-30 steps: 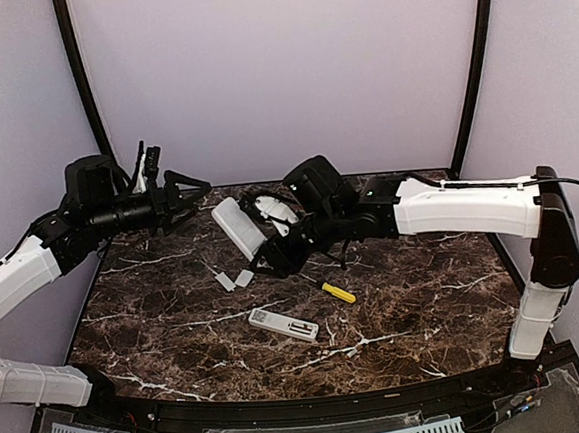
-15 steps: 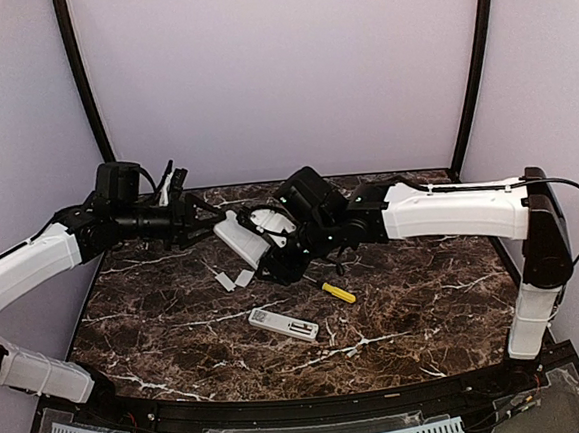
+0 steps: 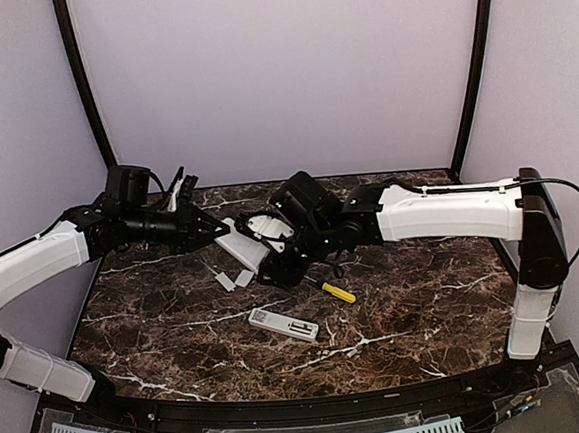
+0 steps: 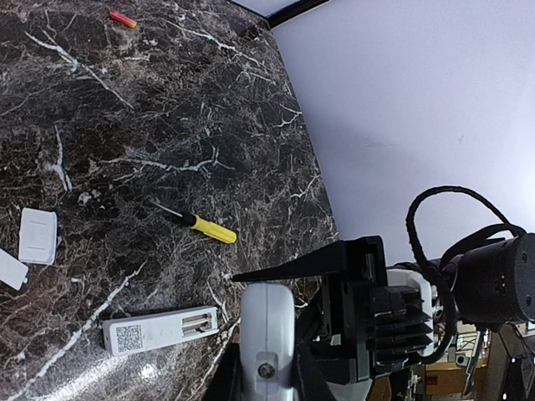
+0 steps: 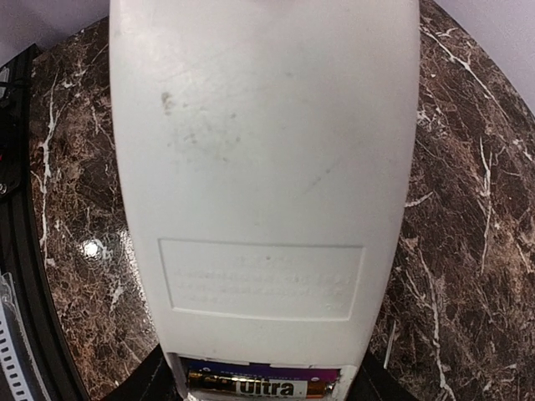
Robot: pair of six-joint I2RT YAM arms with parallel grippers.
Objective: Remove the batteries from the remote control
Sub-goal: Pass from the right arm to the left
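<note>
My right gripper (image 3: pixel 271 261) is shut on a wide white remote control (image 3: pixel 237 243) and holds it above the table's back left. In the right wrist view the remote's back (image 5: pixel 263 167) fills the frame. At its lower end the compartment stands open, with a gold and purple battery (image 5: pixel 259 386) lying across it. My left gripper (image 3: pixel 214 232) has come in from the left. Its dark fingers (image 4: pixel 224 386) sit on either side of the remote's narrow end (image 4: pixel 267 330). A small red battery (image 4: pixel 122 18) lies far off on the marble.
A slim white remote (image 3: pixel 283 325) with an open slot lies on the marble table (image 3: pixel 426 296) near the middle. A yellow-handled stick tool (image 3: pixel 338 292) lies right of it. Two flat pale cover plates (image 3: pixel 232 279) rest under the held remote. Black frame posts stand at the back corners.
My left arm has swung right to the held remote and its jaws have closed in on the remote's end. The right arm has shifted the remote slightly down.
</note>
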